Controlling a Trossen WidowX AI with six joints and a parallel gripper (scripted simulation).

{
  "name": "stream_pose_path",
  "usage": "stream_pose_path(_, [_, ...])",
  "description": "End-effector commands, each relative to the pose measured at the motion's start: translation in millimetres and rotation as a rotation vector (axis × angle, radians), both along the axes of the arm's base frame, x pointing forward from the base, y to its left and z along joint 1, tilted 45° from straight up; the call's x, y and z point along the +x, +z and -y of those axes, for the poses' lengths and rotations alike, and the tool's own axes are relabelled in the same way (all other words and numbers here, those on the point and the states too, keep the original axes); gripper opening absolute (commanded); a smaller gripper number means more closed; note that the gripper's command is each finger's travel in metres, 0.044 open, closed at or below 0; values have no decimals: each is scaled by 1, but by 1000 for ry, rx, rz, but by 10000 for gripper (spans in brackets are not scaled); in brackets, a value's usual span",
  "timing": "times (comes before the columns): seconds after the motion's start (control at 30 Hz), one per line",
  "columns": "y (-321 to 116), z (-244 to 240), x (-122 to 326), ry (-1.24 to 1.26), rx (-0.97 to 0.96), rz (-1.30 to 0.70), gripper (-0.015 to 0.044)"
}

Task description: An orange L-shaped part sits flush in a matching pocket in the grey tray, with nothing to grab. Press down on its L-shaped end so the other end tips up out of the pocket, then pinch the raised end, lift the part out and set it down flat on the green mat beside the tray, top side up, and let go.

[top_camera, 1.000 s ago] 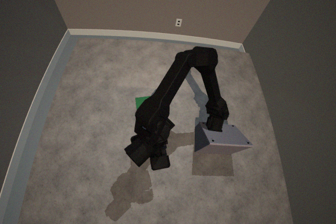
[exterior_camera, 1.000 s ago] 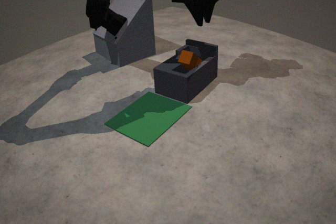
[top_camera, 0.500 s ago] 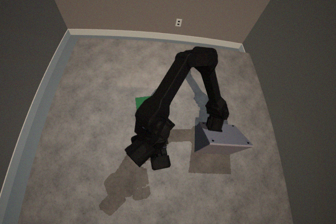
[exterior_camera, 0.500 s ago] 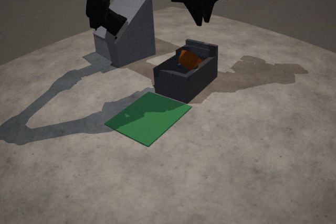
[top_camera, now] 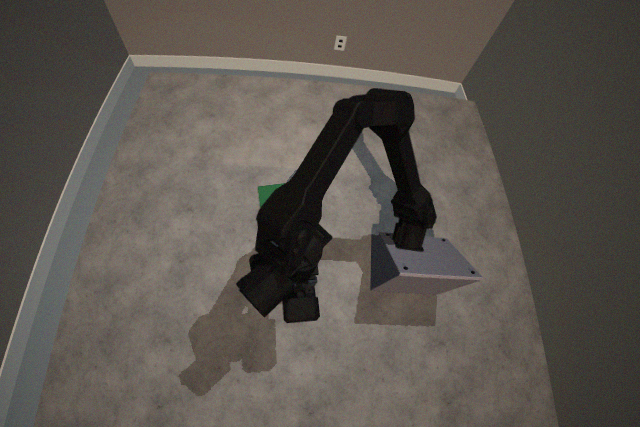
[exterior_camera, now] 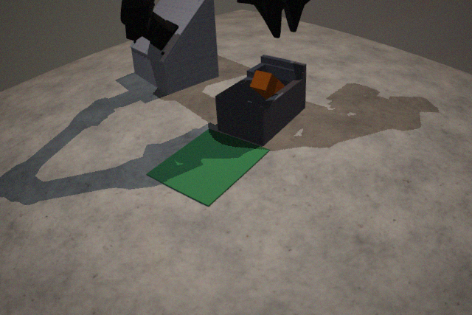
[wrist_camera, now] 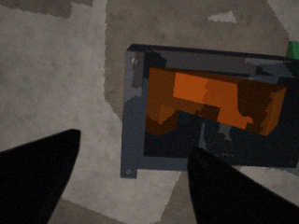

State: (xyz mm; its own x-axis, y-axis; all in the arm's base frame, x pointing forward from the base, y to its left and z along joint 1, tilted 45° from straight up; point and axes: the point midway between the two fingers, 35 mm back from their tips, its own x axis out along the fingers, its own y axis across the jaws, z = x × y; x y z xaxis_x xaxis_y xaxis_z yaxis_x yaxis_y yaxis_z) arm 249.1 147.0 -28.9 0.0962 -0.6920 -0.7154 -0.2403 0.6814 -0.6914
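My gripper [exterior_camera: 285,34] [wrist_camera: 135,147] hangs above the far part of the tray with its two fingers pointing down, parted about halfway, and I have hold of nothing; in the wrist view only the dark ends of my fingers show, the rest cut off by the lower edge. Below my fingertips and apart from them is the orange L-shaped part [exterior_camera: 263,82] [wrist_camera: 210,99], inside the pocket of the grey tray [exterior_camera: 239,113] [wrist_camera: 131,117]. It lies tilted: the end nearer the green mat stands up, its blocky face showing above the tray wall in the exterior view, while the L-shaped end sits lower, toward the tray's raised end wall, and is mostly hidden there by the part itself and the near side wall. From my wrist I make out the short leg of the L, but shadow patches break up the orange, and the pocket floor is too dark to read well. The tray's mat-side end runs out of that view. Beyond that end, below me and off to one side, the green mat [top_camera: 268,193] [exterior_camera: 225,174] [wrist_camera: 293,49] lies flat, partly in shadow; the top view shows only a corner of it past my arm [top_camera: 330,153], which covers the tray and part. Farthest from my fingers, my arm's foot meets the sloped grey pedestal [top_camera: 439,262] [exterior_camera: 198,40].
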Motion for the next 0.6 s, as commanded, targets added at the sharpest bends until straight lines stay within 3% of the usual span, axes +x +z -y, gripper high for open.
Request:
stream_pose_path(0.0, [10,7,7,-170,22,165,280])
stream_pose_path(0.37, [50,43,32,-1006,120,970,280])
stream_pose_path(0.57, [53,45,33,-1057,125,1019,280])
